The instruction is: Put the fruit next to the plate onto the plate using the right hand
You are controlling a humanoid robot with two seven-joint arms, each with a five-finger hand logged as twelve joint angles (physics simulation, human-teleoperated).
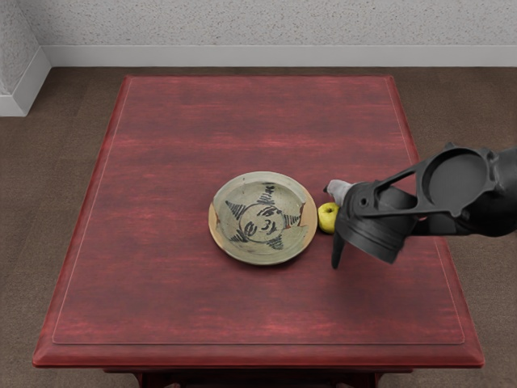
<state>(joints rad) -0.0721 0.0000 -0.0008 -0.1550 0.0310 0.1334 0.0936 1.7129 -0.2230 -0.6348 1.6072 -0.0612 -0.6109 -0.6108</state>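
the right hand (361, 222) hangs over the bench (242, 315), its fingers (337, 252) spread wide and holding nothing: 1 dark one points down on the near side, 1 pale tip shows on the far side. the fruit (327, 217) sits on the bench just left of the fingers, level with the gap between those 2. farther left lies the plate (220, 234), its rim just beside the fruit.
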